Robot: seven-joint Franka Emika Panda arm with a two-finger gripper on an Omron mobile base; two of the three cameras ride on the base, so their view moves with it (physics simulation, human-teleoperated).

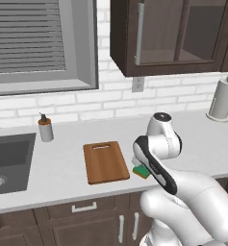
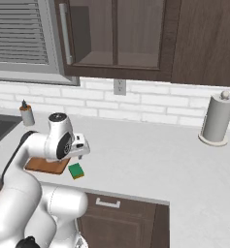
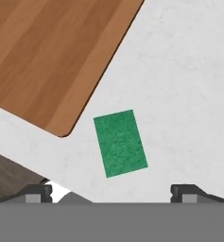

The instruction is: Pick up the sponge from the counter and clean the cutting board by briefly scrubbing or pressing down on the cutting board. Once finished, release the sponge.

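Green side up, the sponge (image 3: 120, 143) lies flat on the pale desk (image 3: 184, 85), straight ahead of the hand (image 3: 111, 191) and between its two fingertips (image 3: 35, 193) as the hand view has it. Those tips stand wide apart with nothing between them, so the hand is open and well clear above the sponge. The board (image 3: 52, 56), reddish-brown wood, lies ahead and to the left of the hand in that view, its rounded corner just beside the sponge but not touching it.

From the left base view the sponge (image 1: 142, 171) peeks out past the arm, beside the board's (image 1: 105, 162) near right corner, close to the desk's (image 1: 62, 178) front edge. The right base view shows the sponge (image 2: 76, 170) below the hand (image 2: 81, 147), with the board (image 2: 46, 166) partly hidden behind the arm.

Farther off on the desk stand a soap bottle (image 1: 45, 128) near the sink (image 1: 9, 161) and a paper towel roll (image 1: 221, 98) by the wall.
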